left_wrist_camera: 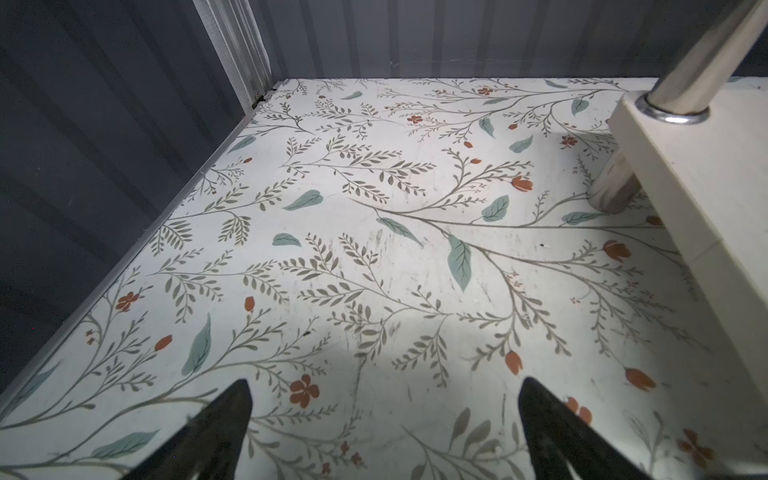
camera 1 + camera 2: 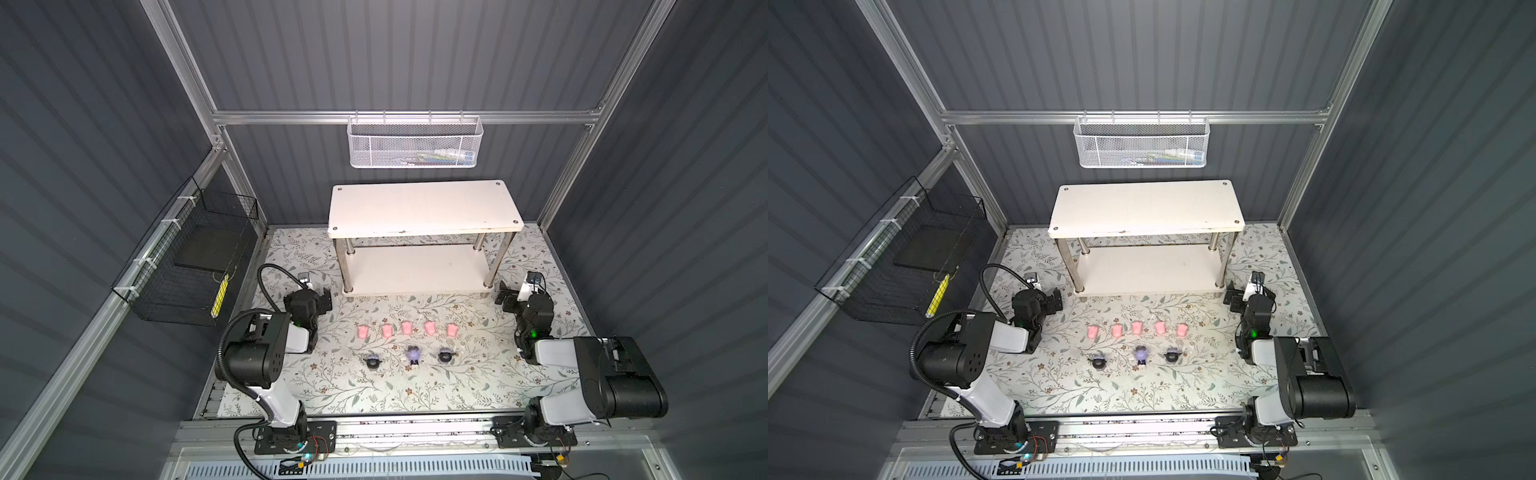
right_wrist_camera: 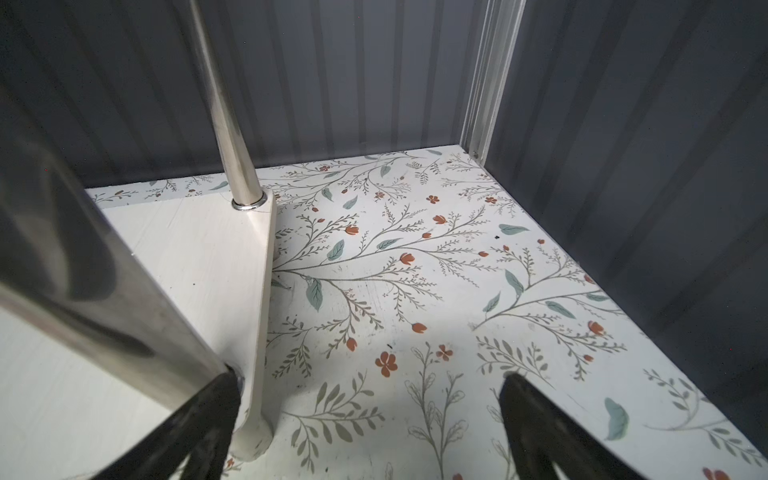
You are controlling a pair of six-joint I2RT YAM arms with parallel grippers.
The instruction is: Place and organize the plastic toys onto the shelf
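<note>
Five pink pig figurines [image 2: 407, 328] stand in a straight row on the floral mat [image 2: 374, 395], in front of the white two-tier shelf [image 2: 424, 208] and apart from it. Three black-and-lavender figurines [image 2: 414, 354] form a second, looser row just nearer the arm bases. The left gripper [image 2: 325, 298] sits low near the shelf's front left corner, and the left wrist view shows its jaws spread wide over bare mat, with a metal leg [image 1: 615, 187] of the shelf off to one side. The right gripper [image 2: 504, 296] sits near the front right corner, its jaws likewise spread wide, one finger [image 3: 208, 415] just beside the lower board's corner. A white mesh basket [image 2: 415, 143] hangs on the back rail and a black wire basket [image 2: 183, 270] on the left rail.
</note>
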